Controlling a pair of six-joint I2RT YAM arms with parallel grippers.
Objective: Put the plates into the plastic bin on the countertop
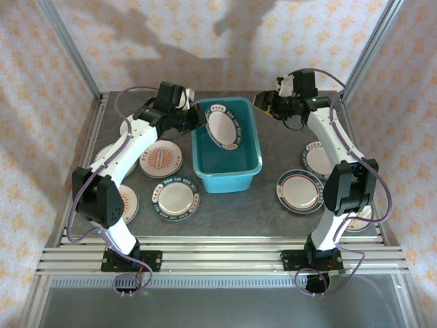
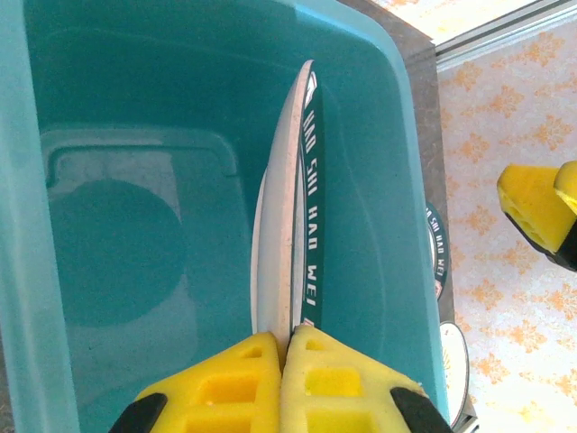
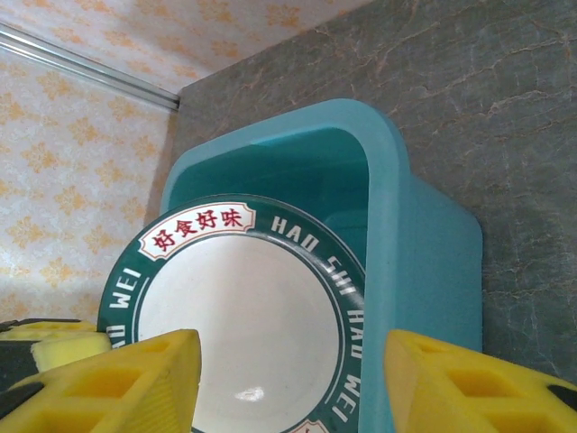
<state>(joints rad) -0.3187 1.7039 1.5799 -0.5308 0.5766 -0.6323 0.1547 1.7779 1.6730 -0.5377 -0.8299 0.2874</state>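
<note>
You are in the middle of the drop: your left gripper point(image 2: 284, 361) is clenched on the near edge of a green-rimmed plate point(image 2: 290, 198), holding it on edge and tilted, over the open mouth of the plastic bin point(image 1: 247, 168). The bin's floor looks bare beneath it, so this would be the first plate in. Your right gripper point(image 1: 265, 104) hangs just beyond the bin's far right corner with its jaws apart and nothing between them. Next, I judge you should lower the plate and tip it toward flat before letting go. It is a thin, hard, glossy disc pinched only at its rim by soft yellow foam pads, so it may pivot or clatter if released this high. The bin is smooth teal plastic with rounded corners and a rolled rim, light enough that a knock might shift it. More plates wait flat on the speckled grey countertop point(image 1: 270, 205): a red-orange patterned plate point(image 1: 160, 158) left of the bin, a dark-rimmed plate point(image 1: 175, 199) nearer, and another plate point(image 1: 300, 190) on the right.
</note>
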